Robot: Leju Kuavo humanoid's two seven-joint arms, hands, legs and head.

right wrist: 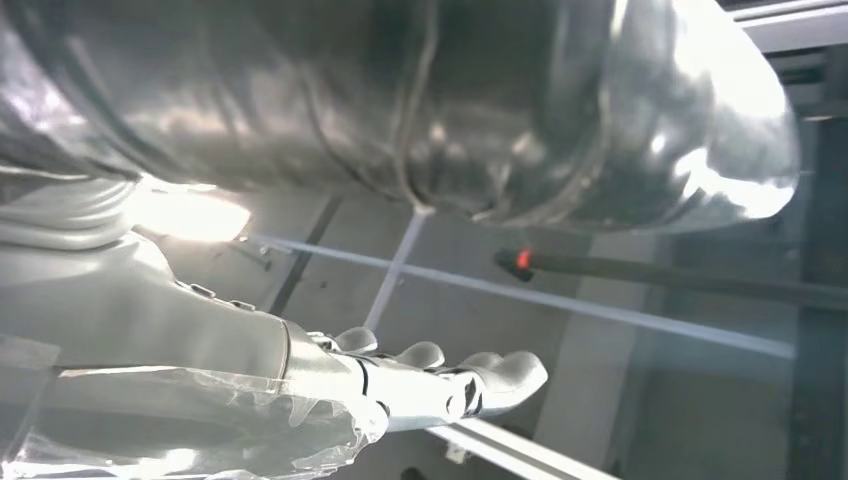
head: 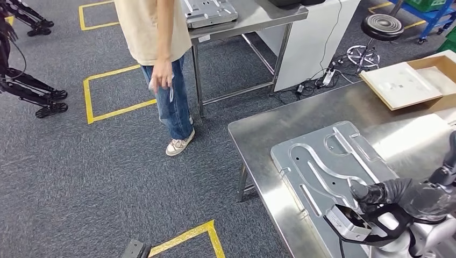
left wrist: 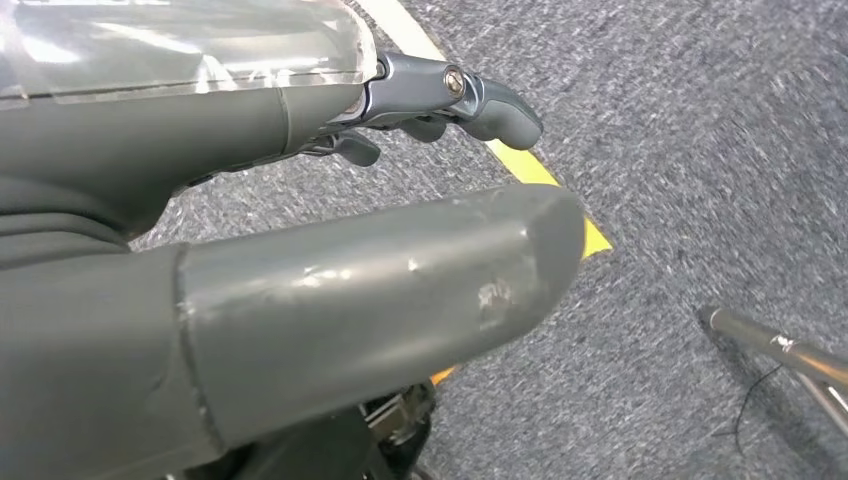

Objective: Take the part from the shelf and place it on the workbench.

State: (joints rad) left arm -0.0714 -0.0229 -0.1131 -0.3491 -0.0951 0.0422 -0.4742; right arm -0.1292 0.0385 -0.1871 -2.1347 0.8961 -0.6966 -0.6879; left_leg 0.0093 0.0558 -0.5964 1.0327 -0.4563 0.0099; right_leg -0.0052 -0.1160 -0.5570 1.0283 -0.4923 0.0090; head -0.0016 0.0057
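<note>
The part [head: 322, 164], a flat grey metal plate with curved slots, lies flat on the steel workbench [head: 258, 134]. My right hand [head: 384, 196] is held up above the plate, pointing upward. In the right wrist view the fingers [right wrist: 440, 385] are stretched out and nothing lies between them and the thumb. My left hand [left wrist: 300, 260] hangs low over the carpet beside the workbench, fingers loosely apart and holding nothing. Its dark tip [head: 134, 250] shows at the bottom edge of the head view.
A person [head: 161, 54] in jeans stands on the carpet left of the workbench, beside a second steel table [head: 253, 21] carrying another plate [head: 209, 11]. An open cardboard box [head: 414, 80] sits at the workbench's far right. Yellow floor tape [head: 188, 234] and a table leg [left wrist: 790, 350] are near my left hand.
</note>
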